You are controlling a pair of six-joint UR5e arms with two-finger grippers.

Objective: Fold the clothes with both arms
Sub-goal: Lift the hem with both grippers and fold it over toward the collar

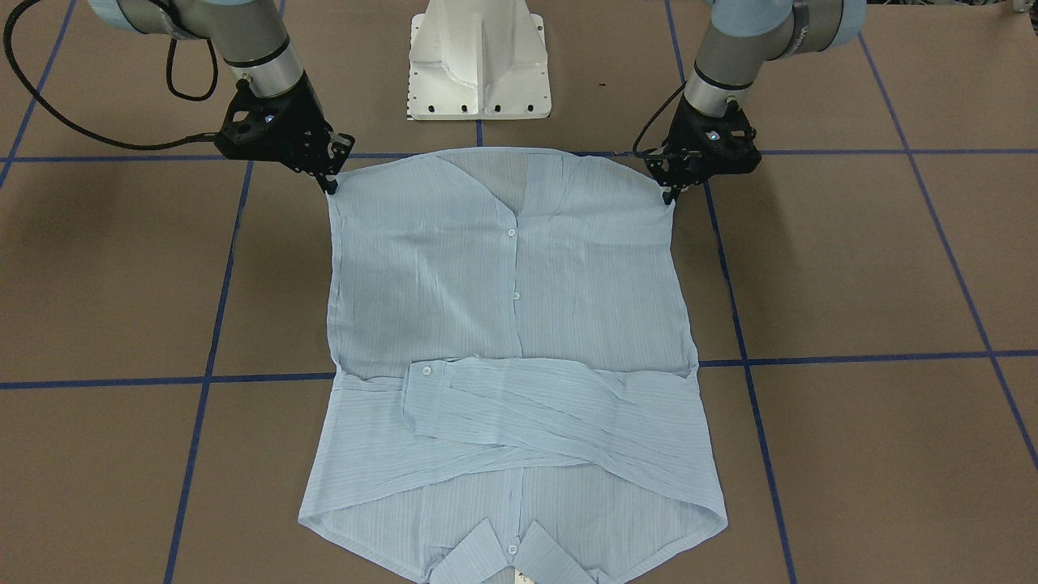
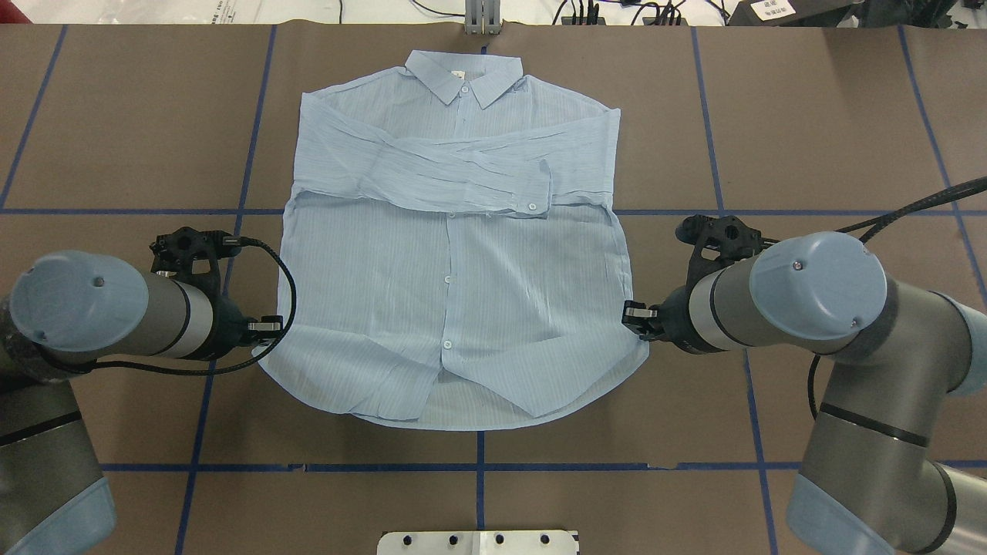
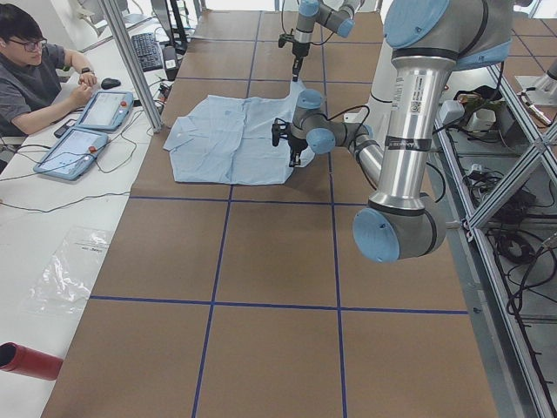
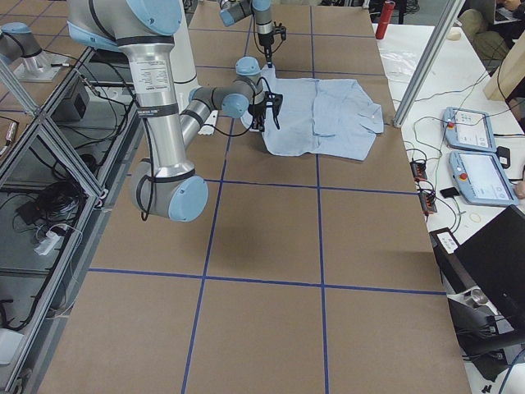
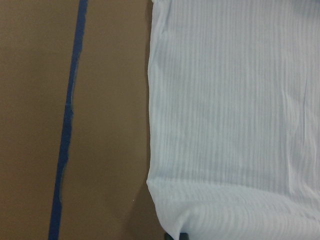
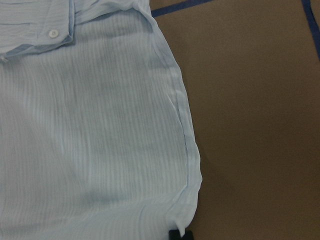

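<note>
The shirt [image 2: 455,293] lies front up in the middle of the desk [image 2: 810,116], its hem end held up off it. Its collar [image 2: 463,81] is at the far edge and its sleeves [image 2: 463,173] are crossed over the chest. The left tool [image 2: 266,327] is pinched closed on the shirt's left side edge near the hem. The right tool [image 2: 634,316] grips the right edge likewise. Bare brown desk, gridded with blue tape lines [image 2: 116,210], stretches wide on both sides.

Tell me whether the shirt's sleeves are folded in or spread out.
Folded in: both sleeves lie crossed over the chest of the shirt, near the collar, one cuff button showing.
</note>
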